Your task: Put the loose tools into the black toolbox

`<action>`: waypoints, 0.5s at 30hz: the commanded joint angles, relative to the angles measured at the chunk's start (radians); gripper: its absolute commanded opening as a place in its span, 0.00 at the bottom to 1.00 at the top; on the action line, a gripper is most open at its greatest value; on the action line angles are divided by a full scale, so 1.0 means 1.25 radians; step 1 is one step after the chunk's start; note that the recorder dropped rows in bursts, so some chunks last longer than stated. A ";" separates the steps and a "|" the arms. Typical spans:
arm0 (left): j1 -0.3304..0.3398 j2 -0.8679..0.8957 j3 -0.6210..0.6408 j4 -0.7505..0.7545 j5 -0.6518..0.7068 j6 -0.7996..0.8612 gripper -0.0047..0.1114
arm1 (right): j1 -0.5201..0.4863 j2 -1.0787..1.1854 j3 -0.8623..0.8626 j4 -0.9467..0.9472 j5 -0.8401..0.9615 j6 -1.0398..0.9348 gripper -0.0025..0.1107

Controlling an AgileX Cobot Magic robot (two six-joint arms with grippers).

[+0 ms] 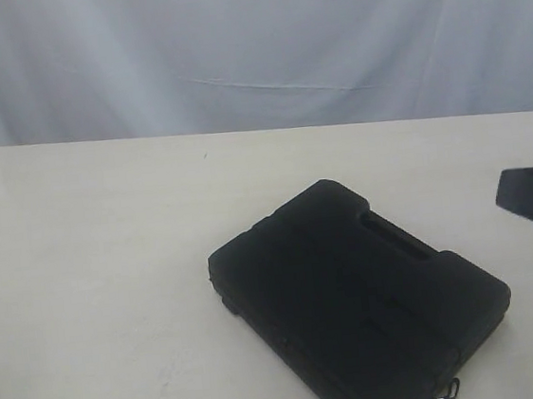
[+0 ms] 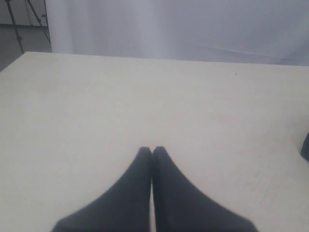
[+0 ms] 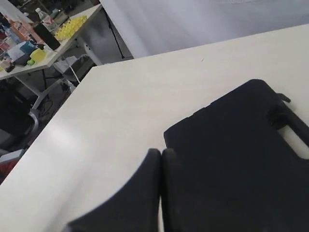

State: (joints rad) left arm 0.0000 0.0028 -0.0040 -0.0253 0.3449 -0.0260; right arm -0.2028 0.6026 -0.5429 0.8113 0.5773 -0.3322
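toolbox (image 1: 355, 314): closed
left gripper (image 2: 152, 150): clenched, empty
right gripper (image 3: 161, 152): clenched, empty
risk: prying it open may skid it across table (image 1: 84, 276)

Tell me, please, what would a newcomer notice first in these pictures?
The black toolbox lies closed on the pale table, toward the near right side in the exterior view, and no loose tools show anywhere. The right pincer, shut, hangs close to one corner of the toolbox; the left pincer, also shut, hangs over bare table. A white curtain fills the background.
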 commanded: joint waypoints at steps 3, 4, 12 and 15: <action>-0.005 -0.002 0.003 0.000 -0.003 -0.004 0.04 | -0.003 -0.017 0.084 -0.068 0.002 -0.003 0.02; -0.005 -0.002 0.003 0.000 -0.003 -0.004 0.04 | -0.003 -0.017 0.091 -0.074 -0.001 -0.003 0.02; -0.005 -0.002 0.003 0.000 -0.003 -0.004 0.04 | -0.003 -0.044 0.095 -0.121 -0.003 0.049 0.02; -0.005 -0.002 0.003 0.000 -0.003 -0.004 0.04 | -0.003 -0.070 0.110 -0.126 -0.003 0.102 0.02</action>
State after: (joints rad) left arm 0.0000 0.0028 -0.0040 -0.0253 0.3449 -0.0277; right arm -0.2028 0.5427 -0.4220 0.6702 0.5790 -0.2554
